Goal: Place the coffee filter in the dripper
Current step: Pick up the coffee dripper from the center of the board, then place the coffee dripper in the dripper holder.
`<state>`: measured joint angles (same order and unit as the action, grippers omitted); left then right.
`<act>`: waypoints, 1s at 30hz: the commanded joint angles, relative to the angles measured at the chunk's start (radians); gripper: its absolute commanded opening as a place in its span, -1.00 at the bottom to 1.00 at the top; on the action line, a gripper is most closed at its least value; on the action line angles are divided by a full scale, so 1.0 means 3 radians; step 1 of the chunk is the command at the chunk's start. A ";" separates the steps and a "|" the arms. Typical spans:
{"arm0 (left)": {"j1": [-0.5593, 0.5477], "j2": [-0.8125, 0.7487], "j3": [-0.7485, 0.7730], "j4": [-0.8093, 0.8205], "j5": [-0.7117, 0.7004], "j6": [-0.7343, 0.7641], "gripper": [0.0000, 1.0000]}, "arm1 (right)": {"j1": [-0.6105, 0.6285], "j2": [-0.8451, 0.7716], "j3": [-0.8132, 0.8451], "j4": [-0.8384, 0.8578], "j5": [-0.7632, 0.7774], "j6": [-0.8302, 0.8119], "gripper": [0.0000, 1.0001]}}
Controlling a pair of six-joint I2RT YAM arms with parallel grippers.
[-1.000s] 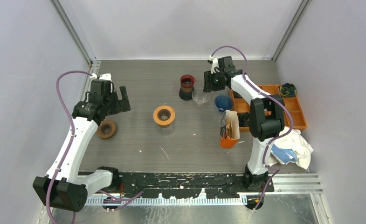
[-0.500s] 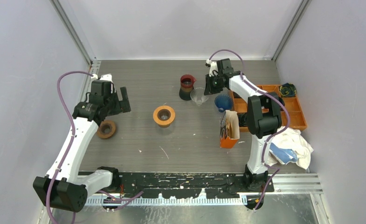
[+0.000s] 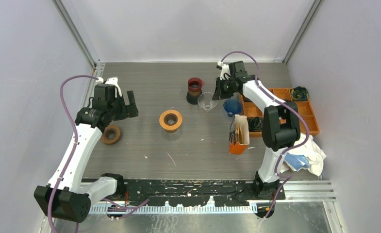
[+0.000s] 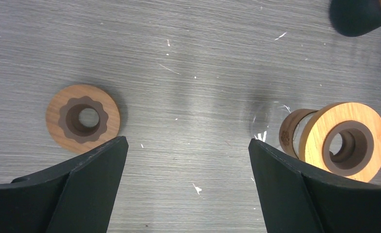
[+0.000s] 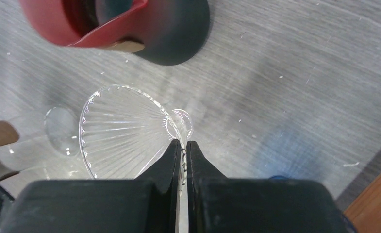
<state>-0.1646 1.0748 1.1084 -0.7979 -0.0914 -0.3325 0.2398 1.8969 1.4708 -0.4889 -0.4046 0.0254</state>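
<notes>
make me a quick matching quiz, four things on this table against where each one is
1 clear dripper
2 blue dripper
3 brown ring
4 orange ring

a beside the orange tray
b near the left gripper
c middle of the table
d pinched at its rim by the right gripper

Pairs: 1-d, 2-a, 3-b, 4-c

The white-and-black left arm (image 3: 76,150) reaches forward on its own side, wrist bent over; the left end effector (image 4: 187,141) faces down at a slant, its two black fingers (image 4: 89,184) spread wide with nothing between them; the right arm (image 3: 258,94) stretches far back, elbow raised; the right end effector (image 5: 183,143) is pinched tight on the rim of a clear ribbed glass dripper (image 5: 120,131).
</notes>
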 commanded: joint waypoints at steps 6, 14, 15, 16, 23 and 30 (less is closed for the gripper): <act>-0.0015 -0.0105 0.0046 0.0216 0.0582 -0.0254 0.98 | 0.0130 -0.0771 -0.0142 -0.0091 -0.0184 0.0470 -0.98; -0.0016 -0.0258 0.0144 0.0124 0.1109 -0.0586 0.99 | 0.0317 -0.1083 0.0029 -0.0360 -0.0170 0.0761 -0.99; -0.0017 -0.0281 0.0138 0.0126 0.1177 -0.0641 0.99 | 0.0363 -0.1091 0.0084 -0.0417 -0.0175 0.0764 -0.99; -0.0017 -0.0316 0.0125 0.0136 0.1250 -0.0699 0.99 | 0.0420 -0.1094 0.0131 -0.0485 -0.0169 0.0764 -0.99; -0.0010 -0.0400 0.0057 0.0245 0.1646 -0.1035 0.96 | 0.0693 -0.1098 0.0460 -0.0589 -0.0169 0.0808 -0.99; -0.0019 -0.0478 -0.0041 0.0440 0.1817 -0.1309 0.88 | 0.1051 -0.0928 0.0777 -0.0651 -0.0164 0.0840 -0.98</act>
<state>-0.1646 0.9668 1.1065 -0.7544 0.3882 -0.6571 0.5030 1.6138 1.6131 -0.6888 -0.4320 0.2558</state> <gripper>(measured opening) 0.953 0.081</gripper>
